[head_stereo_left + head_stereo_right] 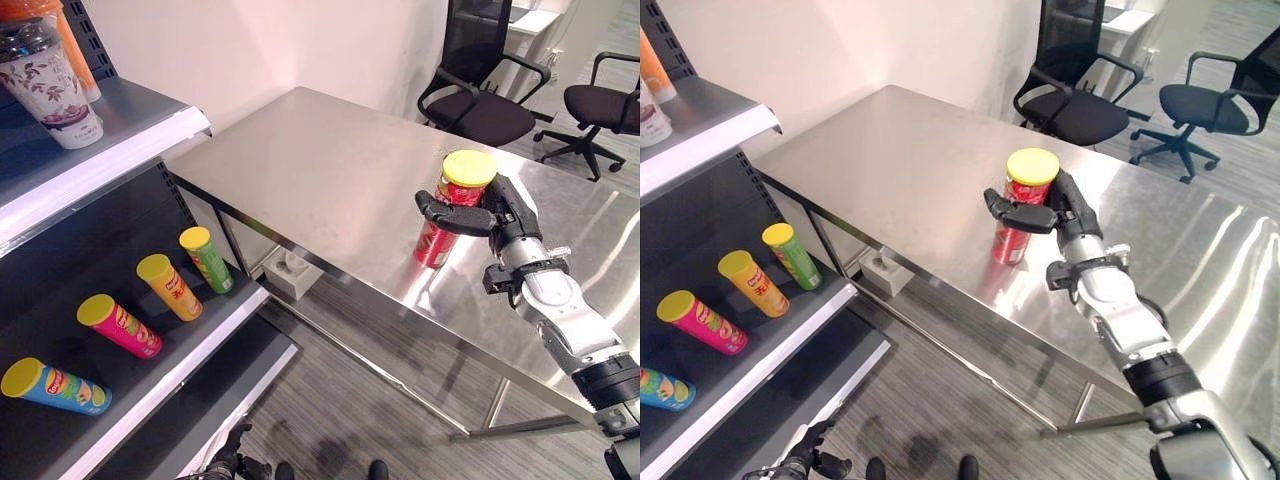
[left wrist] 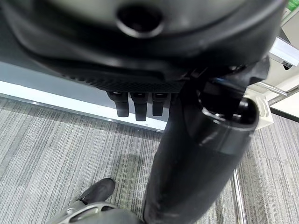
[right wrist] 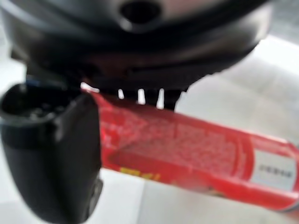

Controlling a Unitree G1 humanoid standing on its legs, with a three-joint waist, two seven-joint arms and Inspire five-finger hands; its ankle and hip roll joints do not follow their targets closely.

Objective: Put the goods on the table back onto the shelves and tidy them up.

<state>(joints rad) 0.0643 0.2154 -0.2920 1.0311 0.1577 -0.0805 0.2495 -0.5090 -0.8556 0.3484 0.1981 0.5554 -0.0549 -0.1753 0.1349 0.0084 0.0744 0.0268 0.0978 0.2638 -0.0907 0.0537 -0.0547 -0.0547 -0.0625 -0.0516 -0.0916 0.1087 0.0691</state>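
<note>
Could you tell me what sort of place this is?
Probably an office set up as a mock shop: a retail shelf holding snack cans, a steel table, and office chairs behind.

The right hand (image 1: pixel 495 215) covers part of the front of the red can (image 1: pixel 437 240), and its fingers (image 3: pixel 140 95) are mostly hidden behind that can in the right wrist view, where the can's print is too blurred to read. The printed cup (image 1: pixel 45 85) on the upper shelf (image 1: pixel 120 140) is cut by the picture's edge, as is the blue can (image 1: pixel 660 388) on the lower shelf (image 1: pixel 770 350). The worktop (image 1: pixel 330 170) runs out of frame on the right.
</note>
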